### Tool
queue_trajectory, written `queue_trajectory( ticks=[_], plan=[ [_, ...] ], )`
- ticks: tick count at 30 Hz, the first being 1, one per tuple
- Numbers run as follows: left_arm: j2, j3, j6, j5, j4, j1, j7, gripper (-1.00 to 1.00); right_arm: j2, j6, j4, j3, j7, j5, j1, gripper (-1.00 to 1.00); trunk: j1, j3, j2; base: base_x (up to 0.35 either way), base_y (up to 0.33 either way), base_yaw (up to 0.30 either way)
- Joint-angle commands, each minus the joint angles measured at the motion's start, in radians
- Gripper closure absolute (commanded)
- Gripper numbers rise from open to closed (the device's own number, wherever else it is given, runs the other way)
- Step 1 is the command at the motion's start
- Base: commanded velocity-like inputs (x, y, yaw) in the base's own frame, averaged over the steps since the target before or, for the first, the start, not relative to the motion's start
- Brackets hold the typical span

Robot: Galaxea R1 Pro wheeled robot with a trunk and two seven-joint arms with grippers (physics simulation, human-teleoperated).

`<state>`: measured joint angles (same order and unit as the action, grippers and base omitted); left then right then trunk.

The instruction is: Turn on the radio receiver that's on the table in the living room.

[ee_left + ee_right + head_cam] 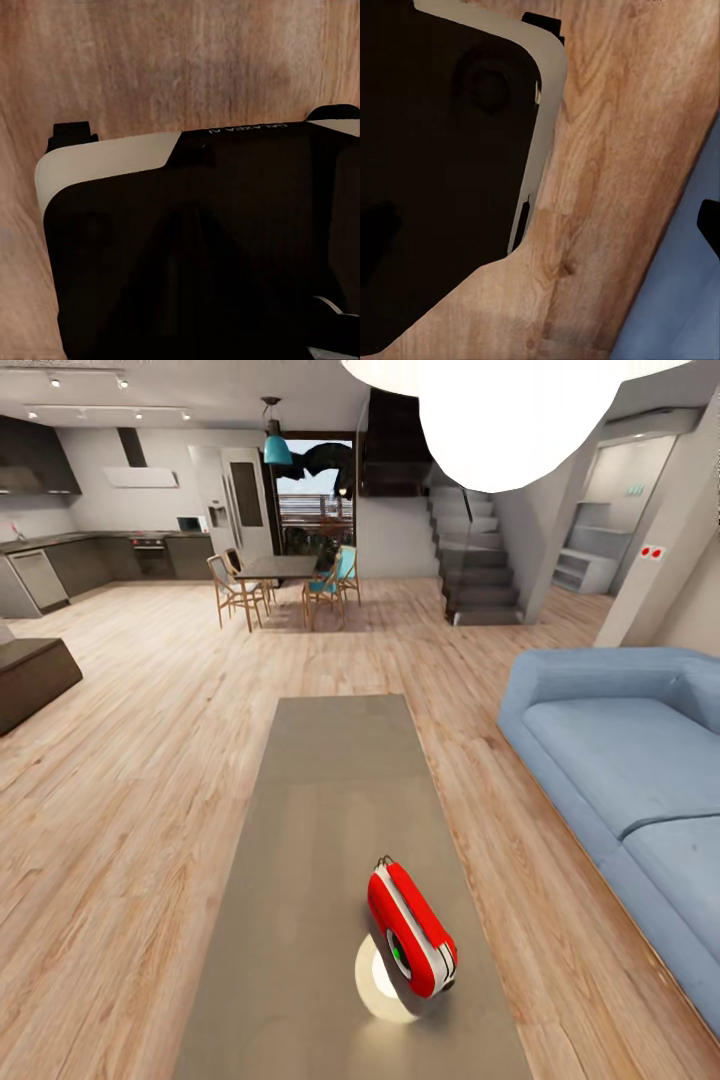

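Dark kitchen cabinets point(60, 565) along the far left wall in the head view, with a dark low block point(35, 678) nearer on the plank floor point(150, 760). Further right, at the back, a dining table point(277, 568) ringed by wooden chairs point(232, 592), a teal pendant lamp point(277, 450) above it. Centre of the head view: long grey-taupe counter point(330, 800) running away from the camera, seamed across its top. On its near part, toward the right edge, the radio receiver point(411, 929), red front and top, white body, lying tilted with the round dial facing down-left, a pale round reflection on the counter just beside it. Overhead, a big white globe lamp point(510, 415); behind it, grey stairs point(478, 565). Far right, light blue sofa point(630, 760), close beside the counter but apart from it. Left wrist view: wood floor point(180, 67) above a dark robot body with a cream edge point(105, 161); no radio, no counter there. Right wrist view: same dark body with cream rim point(547, 90), wood floor point(607, 187), and a strip of blue at one corner point(682, 315), apparently sofa. Cannot tell whether left or right gripper is open or closed.
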<state>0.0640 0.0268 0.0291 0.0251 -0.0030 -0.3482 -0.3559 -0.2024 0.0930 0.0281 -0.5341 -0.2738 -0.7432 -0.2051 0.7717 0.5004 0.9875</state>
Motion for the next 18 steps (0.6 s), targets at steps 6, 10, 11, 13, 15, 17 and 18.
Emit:
queue_trajectory(
  ticks=[6, 10, 11, 13, 15, 17, 18],
  plan=[
    [-0.02, -0.001, 0.001, 0.001, 0.001, 0.015, 0.074, 1.0, 0.027, 0.002, 0.004, 0.0, 0.059, 0.021, 0.015, -1.0, 0.0, -0.009, 0.0, 0.0, 0.0, 0.0],
    [-0.025, -0.001, 0.002, 0.001, 0.001, 0.021, 0.084, 1.0, 0.05, 0.003, 0.003, -0.001, 0.097, 0.059, 0.031, -1.0, 0.0, -0.016, 0.0, 0.0, 0.0, 0.0],
    [-0.026, -0.001, 0.002, 0.001, 0.001, 0.025, 0.085, 1.0, 0.054, 0.003, 0.003, -0.001, 0.102, 0.075, 0.033, -1.0, 0.0, -0.017, 0.0, 0.0, 0.0, 0.0],
    [-0.028, -0.001, 0.002, 0.001, 0.001, 0.03, 0.087, 1.0, 0.059, 0.004, 0.003, -0.001, 0.107, 0.092, 0.036, -1.0, 0.0, -0.02, 0.0, 0.0, 0.0, 0.0],
    [-0.029, -0.001, 0.002, 0.002, 0.0, 0.035, 0.088, 1.0, 0.063, 0.004, 0.003, -0.001, 0.111, 0.103, 0.037, -1.0, 0.0, -0.024, 0.0, 0.0, 0.0, 0.0],
    [-0.029, -0.001, 0.002, 0.002, 0.0, 0.037, 0.089, 1.0, 0.067, 0.004, 0.004, -0.001, 0.113, 0.107, 0.037, -1.0, 0.0, -0.027, 0.0, 0.0, 0.0, 0.0],
    [-0.029, -0.001, 0.002, 0.002, 0.001, 0.038, 0.089, 1.0, 0.069, 0.004, 0.004, -0.001, 0.113, 0.108, 0.037, -1.0, 0.0, -0.028, 0.0, 0.0, 0.0, 0.0]
  ],
)
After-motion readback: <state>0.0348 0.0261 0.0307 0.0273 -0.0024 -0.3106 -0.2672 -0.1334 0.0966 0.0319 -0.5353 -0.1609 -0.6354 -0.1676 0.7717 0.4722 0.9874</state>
